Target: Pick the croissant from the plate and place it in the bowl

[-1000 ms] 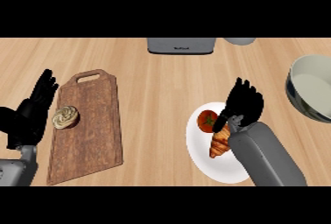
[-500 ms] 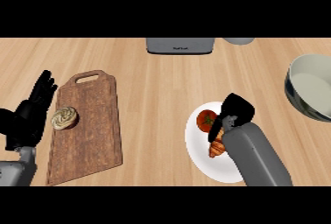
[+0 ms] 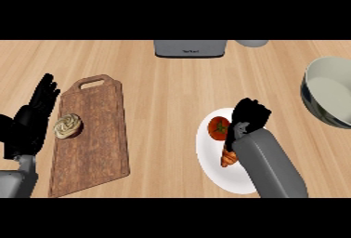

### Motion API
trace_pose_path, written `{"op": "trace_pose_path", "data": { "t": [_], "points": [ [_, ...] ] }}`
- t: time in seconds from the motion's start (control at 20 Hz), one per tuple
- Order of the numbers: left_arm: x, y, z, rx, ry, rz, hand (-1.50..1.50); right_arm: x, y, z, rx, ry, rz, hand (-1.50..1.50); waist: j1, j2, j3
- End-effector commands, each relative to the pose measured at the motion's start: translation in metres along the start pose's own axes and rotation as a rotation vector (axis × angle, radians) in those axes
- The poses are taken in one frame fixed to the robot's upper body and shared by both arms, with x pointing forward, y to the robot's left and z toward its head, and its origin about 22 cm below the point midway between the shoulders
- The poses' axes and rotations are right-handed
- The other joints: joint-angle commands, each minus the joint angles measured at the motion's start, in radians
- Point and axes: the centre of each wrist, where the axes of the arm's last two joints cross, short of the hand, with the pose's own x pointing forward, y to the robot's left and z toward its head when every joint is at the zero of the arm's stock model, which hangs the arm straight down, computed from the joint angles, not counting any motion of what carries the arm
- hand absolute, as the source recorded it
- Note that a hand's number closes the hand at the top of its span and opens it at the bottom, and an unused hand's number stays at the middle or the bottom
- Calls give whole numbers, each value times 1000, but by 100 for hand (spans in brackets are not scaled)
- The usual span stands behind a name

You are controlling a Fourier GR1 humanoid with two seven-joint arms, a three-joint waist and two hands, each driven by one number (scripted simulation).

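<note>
The croissant (image 3: 228, 157) lies on the white plate (image 3: 209, 165) beside a red tomato (image 3: 219, 128). Only its left part shows, at the edge of my right forearm. My right hand (image 3: 248, 116) is tipped down over the plate's far right side, just past the croissant and next to the tomato; what it touches is hidden beneath it. The grey bowl (image 3: 332, 90) stands at the right edge, well apart from the plate. My left hand (image 3: 31, 123) rests open at the left edge, fingers up, holding nothing.
A wooden cutting board (image 3: 93, 148) lies left of centre with a cupcake on it. A grey appliance (image 3: 190, 48) and a small grey object (image 3: 252, 43) stand at the counter's far edge. Bare wood lies between plate and bowl.
My right hand has drawn back toward the plate's centre and tipped downward, looking more compact than before. Croissant, tomato and left hand stay in place.
</note>
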Motion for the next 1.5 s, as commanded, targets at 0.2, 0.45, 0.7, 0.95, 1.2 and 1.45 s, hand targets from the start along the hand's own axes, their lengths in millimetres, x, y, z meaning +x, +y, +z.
{"op": "trace_pose_path", "data": {
  "t": [0.2, 0.45, 0.7, 0.95, 1.2, 1.45],
  "points": [
    [-2, 7, 2, -13, -2, 4, 0, 8, 13, 2, 88, 223, 71, -150, 4, 0, 1],
    [10, 8, -8, -7, 0, -4, 0, 8, 28, 7, 104, 236, 76, -150, 7, 0, 1],
    [-3, -4, -5, -3, 4, 4, 0, 5, 44, 0, 94, 257, 65, -150, 8, 4, 1],
    [10, 7, -3, 2, -10, 5, 0, -6, 51, -8, 87, 276, 54, -150, 5, 2, 2],
    [-16, 8, 1, 10, 2, -9, 0, -10, 54, -19, 140, 287, 24, 150, 4, 6, 1],
    [12, 4, -5, -22, -3, 6, 0, -3, 56, -20, 162, 187, 43, 150, 10, 4, 2]
  ]
}}
